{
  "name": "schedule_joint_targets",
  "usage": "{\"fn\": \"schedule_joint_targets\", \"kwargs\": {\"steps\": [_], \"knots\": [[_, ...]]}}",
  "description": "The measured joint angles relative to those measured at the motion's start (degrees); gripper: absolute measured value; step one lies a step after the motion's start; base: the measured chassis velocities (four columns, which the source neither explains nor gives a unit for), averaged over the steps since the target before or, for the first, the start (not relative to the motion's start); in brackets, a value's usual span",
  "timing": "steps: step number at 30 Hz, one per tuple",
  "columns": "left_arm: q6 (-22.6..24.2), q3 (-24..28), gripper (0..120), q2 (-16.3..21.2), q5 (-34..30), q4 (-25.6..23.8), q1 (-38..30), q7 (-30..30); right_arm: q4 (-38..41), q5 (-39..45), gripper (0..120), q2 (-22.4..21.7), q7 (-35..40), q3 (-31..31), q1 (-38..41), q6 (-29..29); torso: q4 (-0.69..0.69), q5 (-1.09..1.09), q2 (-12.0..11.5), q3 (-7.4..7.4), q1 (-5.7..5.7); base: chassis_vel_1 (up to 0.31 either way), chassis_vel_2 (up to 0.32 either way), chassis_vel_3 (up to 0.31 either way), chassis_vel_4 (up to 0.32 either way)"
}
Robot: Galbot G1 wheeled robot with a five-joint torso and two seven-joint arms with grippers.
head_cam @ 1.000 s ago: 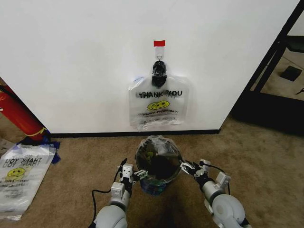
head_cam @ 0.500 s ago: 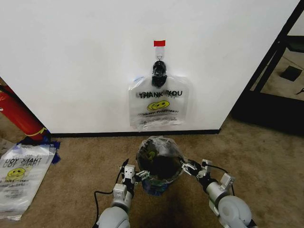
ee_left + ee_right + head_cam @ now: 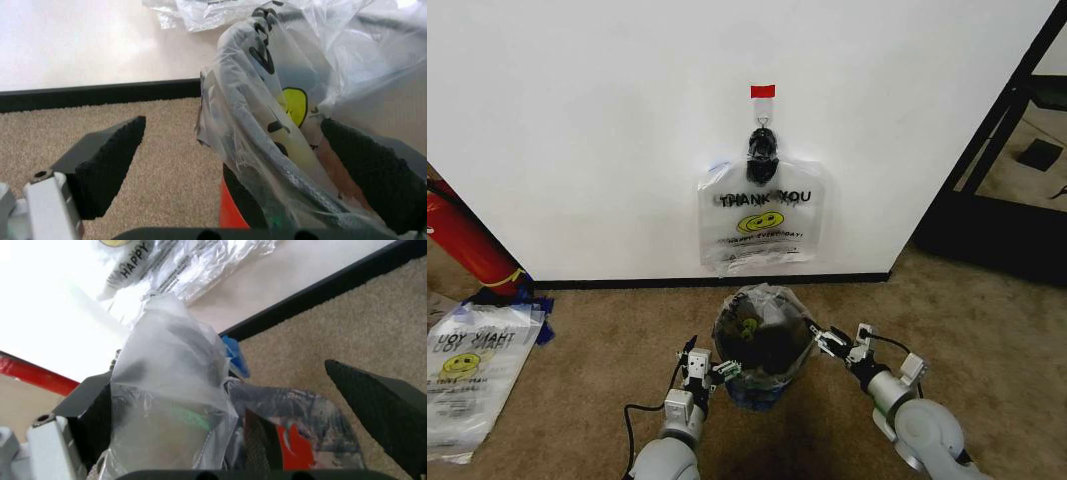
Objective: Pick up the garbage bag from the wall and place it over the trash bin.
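Head view. Trash bin (image 3: pixel 762 362) stands on the carpet floor near the wall (image 3: pixel 577 130), just in front of the black baseboard. A garbage bag (image 3: pixel 765 325) is draped over its mouth, film bunched and puffed up above the rim rather than pulled flat. Left claw (image 3: pixel 714 369) sits at the bin's left side, right claw (image 3: pixel 828 343) at its right, both at rim height. A second printed bag (image 3: pixel 762 222) hangs from a black clip (image 3: pixel 761 146) under a red tape strip (image 3: pixel 762 91). More bags (image 3: pixel 469 370) lie on the floor at the left, beside a red cylinder (image 3: pixel 467 240).

Left wrist view. Left claw (image 3: pixel 247 165) open, pads wide apart; the bin's rim with bag film over it stands between them, the far pad close against the plastic. Orange-red base visible below.

Right wrist view. Right claw (image 3: pixel 240 410) open too, with crumpled film rising between the pads; contact unclear.

Handling, as judged: film is very light, limp, slick, prone to tearing on a hard pull. Best hold looks to be the doubled hem at the rim, pinched on opposite sides and drawn down evenly.
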Motion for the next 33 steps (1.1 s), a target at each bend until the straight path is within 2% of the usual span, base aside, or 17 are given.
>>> {"fn": "schedule_joint_targets", "kwargs": {"steps": [33], "knots": [[-0.5,0.62,100,-1.1,1.16,2.24,0.11,0.02,3.48,6.42,100,-0.04,-2.4,6.62,-2.75,0.59,0.0,0.0,0.01,0.0,0.0,0.0,0.0,0.0,0.0]]}}
